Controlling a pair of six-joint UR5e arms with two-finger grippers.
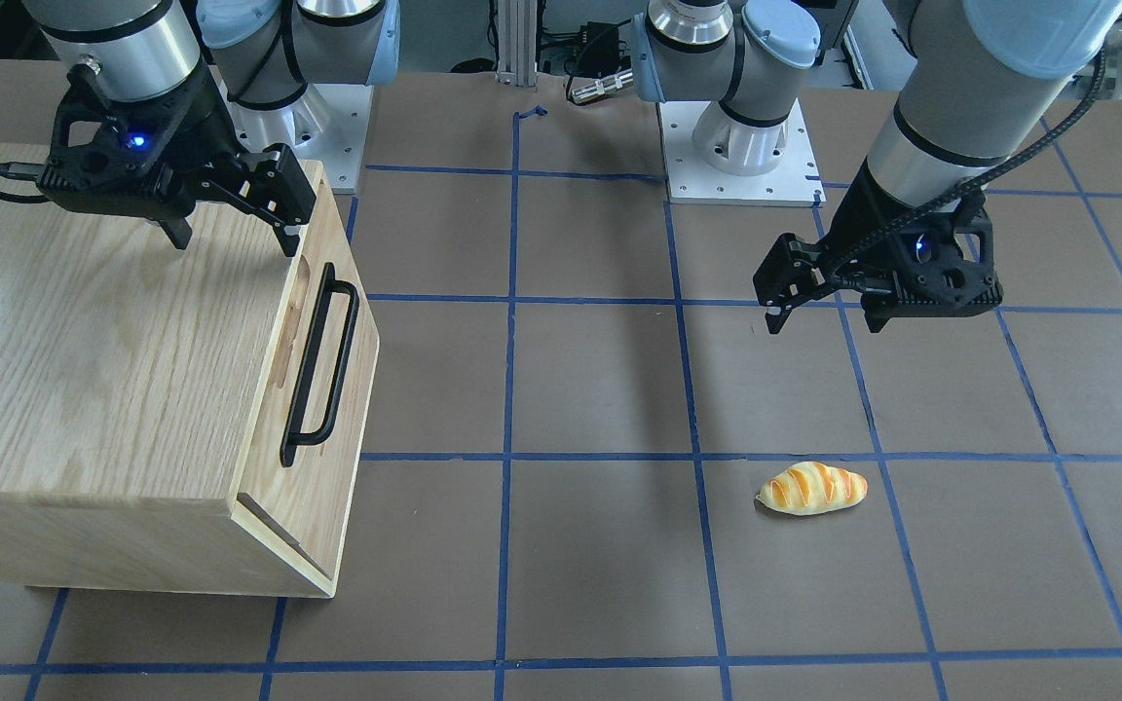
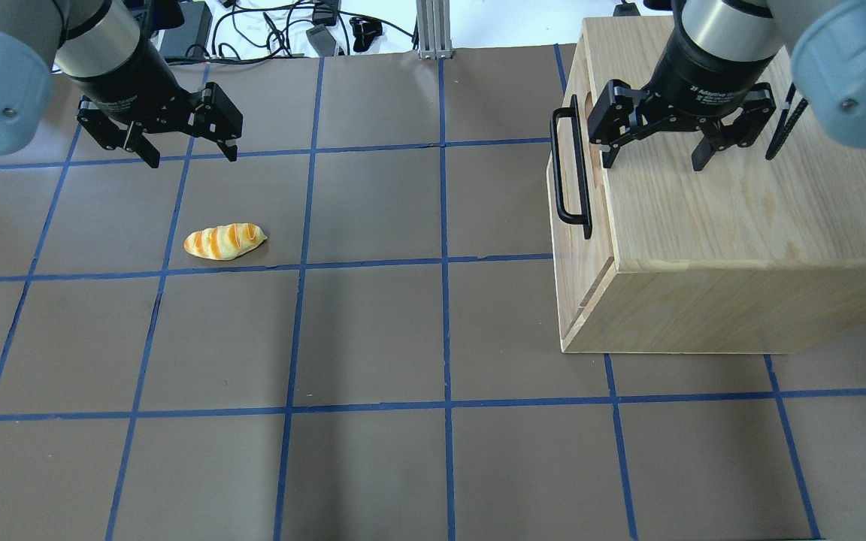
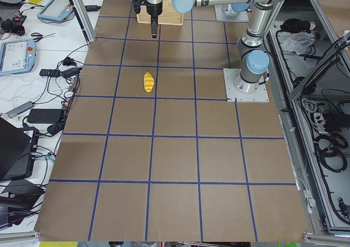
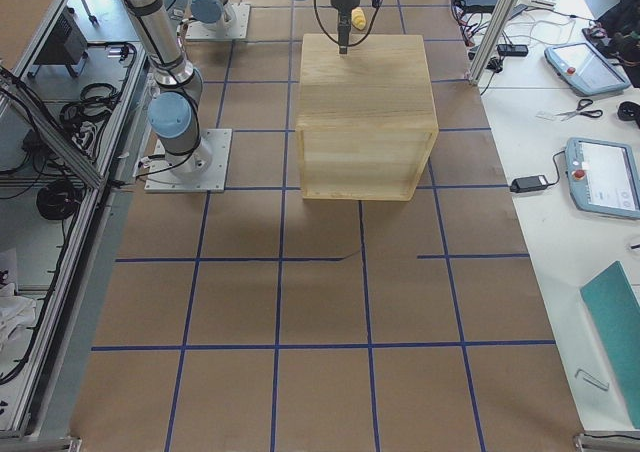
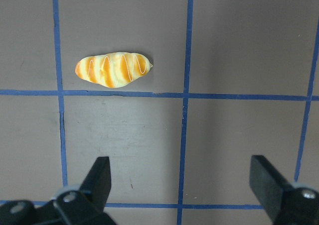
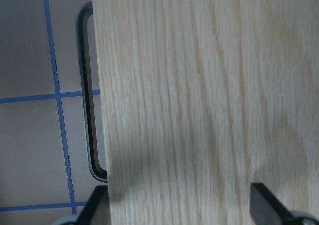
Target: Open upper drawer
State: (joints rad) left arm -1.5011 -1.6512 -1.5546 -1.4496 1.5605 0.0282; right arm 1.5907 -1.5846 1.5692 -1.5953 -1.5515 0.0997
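The upper drawer (image 1: 352,389) is nearly the whole front of a light-wood box (image 2: 734,225). It carries a long black bar handle (image 1: 320,365), which also shows in the overhead view (image 2: 570,167) and the right wrist view (image 6: 88,115). The drawer sits flush with the box, shut. My right gripper (image 2: 652,161) hangs open and empty over the box top, just behind the front edge and the handle (image 1: 233,239). My left gripper (image 2: 192,158) is open and empty above the table, far from the box (image 1: 824,321).
A striped toy bread roll (image 2: 224,241) lies on the brown table below the left gripper (image 5: 113,69). Blue tape lines grid the table.
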